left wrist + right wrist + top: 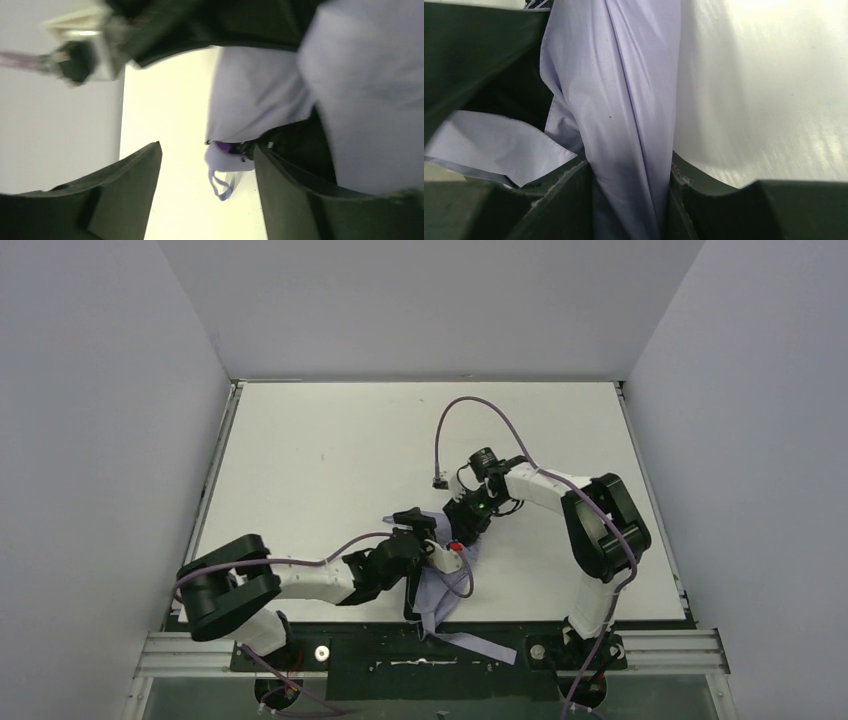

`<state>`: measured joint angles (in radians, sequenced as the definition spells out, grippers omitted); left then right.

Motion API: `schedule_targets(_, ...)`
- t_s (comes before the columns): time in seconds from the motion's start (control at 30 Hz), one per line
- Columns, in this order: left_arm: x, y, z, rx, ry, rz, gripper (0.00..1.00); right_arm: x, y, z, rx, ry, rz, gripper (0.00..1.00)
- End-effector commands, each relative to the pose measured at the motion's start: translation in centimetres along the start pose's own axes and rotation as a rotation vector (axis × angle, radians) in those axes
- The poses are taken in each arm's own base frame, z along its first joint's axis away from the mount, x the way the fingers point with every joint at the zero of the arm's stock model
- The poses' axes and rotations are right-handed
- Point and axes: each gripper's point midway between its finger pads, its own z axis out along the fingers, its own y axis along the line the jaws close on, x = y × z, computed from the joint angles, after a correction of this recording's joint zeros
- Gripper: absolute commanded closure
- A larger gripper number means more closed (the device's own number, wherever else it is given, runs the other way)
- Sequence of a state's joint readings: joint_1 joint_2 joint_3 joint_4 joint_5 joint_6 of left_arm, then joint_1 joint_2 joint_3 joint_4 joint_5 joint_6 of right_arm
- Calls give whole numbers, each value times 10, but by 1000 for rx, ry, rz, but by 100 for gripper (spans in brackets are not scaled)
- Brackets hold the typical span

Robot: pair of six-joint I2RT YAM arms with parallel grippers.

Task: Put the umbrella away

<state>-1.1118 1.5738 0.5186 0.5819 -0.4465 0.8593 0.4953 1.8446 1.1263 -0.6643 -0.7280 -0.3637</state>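
On table (330, 440), umbrella (624, 100) clamped in right jaws, left arm (310, 580) alongside

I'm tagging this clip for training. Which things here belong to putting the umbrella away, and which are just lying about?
Part of the job:
umbrella
right gripper, shut on the lavender fabric
left gripper, open beside the fabric

Just there:
purple cables on the arms
white table

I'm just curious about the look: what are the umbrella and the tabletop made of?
Umbrella: thin woven cloth, probably nylon or polyester, matte lavender; it folds in soft creases. Tabletop: hard, smooth, white, faintly glossy with soft reflections; perhaps laminate.
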Motion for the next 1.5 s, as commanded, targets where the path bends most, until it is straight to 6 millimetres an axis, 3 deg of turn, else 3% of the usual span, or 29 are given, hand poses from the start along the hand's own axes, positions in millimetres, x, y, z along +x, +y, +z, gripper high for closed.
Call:
schedule_targets(0.0, -38, 45, -26, -52, -128, -203, 25, -12, -44, -14, 262, -35, -69, 82)
schedule_targets(0.07, -43, 49, -42, -27, -165, -255, 20, -18, -48, -19, 297, -65, -96, 82)
schedule_targets(0.23, -40, 54, -80, 49, -224, -431, 20, -30, -49, -30, 375, -98, -212, 81)
schedule_targets(0.37, -20, 88, -99, 9, -251, -670, 21, -32, -50, -29, 500, -58, -413, 83)
schedule_targets(0.5, 10, 119, -102, -52, -214, -826, 20, -32, -42, -22, 553, -12, -601, 84)
schedule_targets(0.67, 23, 131, -95, 23, -206, -920, 17, -31, -28, -11, 600, -14, -838, 85)
schedule_targets(0.77, 19, 124, -86, 115, -225, -926, 15, -29, -21, -6, 630, -35, -951, 85)
schedule_targets(0.9, -1, 90, -78, 358, -279, -874, 15, -32, -11, -2, 660, -61, -1048, 86)
schedule_targets(1.0, -9, 76, -69, 471, -300, -868, 15, -32, -5, 2, 675, -68, -1093, 86)
schedule_targets(1.27, -8, 40, -39, 727, -201, -809, 13, -27, 6, 12, 687, -67, -1163, 87)
schedule_targets(1.47, -13, 11, -34, 920, -170, -823, 12, -28, 10, 13, 699, -76, -1176, 87)
